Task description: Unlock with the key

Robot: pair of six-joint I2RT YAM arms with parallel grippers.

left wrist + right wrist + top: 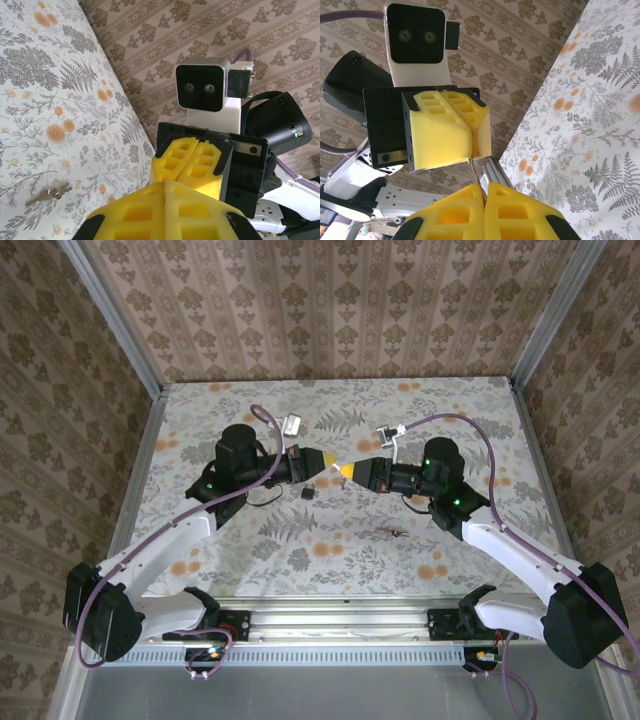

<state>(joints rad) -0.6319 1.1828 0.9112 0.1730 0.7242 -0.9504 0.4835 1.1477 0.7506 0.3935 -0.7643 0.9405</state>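
Left tool (332, 463) and right tool (347, 471) each have their yellow fingers pressed together, tips meeting above the flowered surface (250, 560). A thin wire (474, 171) runs between the tips. The black padlock (310, 490) shows just below the left tool; hanging or lying, I cannot tell. A small metal piece (392, 532) lies near the right arm.

Top external: high above near edge, tilted down and forward, far off, whole tabletop (330, 570) in frame.
Left wrist: close behind left gripper (165, 205), facing right gripper (197, 157) and wall (150, 30); tabletop along frame's left.
Right wrist: mirrored, close behind right gripper (484, 210), facing left gripper (470, 132); tabletop along frame's right.
Shared by all: mid-tabletop spot where gripper tips meet.
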